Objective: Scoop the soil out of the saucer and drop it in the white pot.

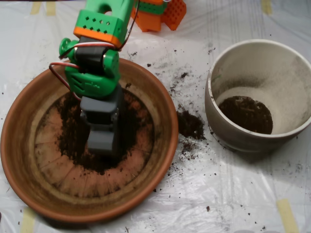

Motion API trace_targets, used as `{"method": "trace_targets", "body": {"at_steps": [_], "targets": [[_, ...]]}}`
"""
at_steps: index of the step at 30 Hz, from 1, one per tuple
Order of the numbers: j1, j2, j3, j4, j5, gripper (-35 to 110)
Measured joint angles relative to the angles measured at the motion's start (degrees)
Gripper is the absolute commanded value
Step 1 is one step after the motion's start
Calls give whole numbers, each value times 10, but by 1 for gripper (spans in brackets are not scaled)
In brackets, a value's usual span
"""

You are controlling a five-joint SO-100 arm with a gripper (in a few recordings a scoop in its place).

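A large terracotta saucer (29,145) fills the left half of the overhead view. Dark soil (73,141) lies piled and smeared across the middle of its base. My grey scoop (103,141) hangs from the green and orange arm (95,63) and points straight down into that soil pile. Its jaws are partly open and closing, with their tips in or just over the soil. The off-white pot (291,77) stands to the right of the saucer, apart from it, with a dark patch of soil (245,114) on its bottom.
Spilled soil (190,125) forms a small heap on the white plastic sheet between saucer and pot, with crumbs scattered around. An orange block (163,14) stands at the top edge behind the arm. Tape strips (286,216) hold the sheet down.
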Motion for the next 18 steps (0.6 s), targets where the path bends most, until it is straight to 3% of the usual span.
{"method": "trace_targets", "body": {"at_steps": [18], "targets": [[-11,216,307,-304,-29,-1]]}}
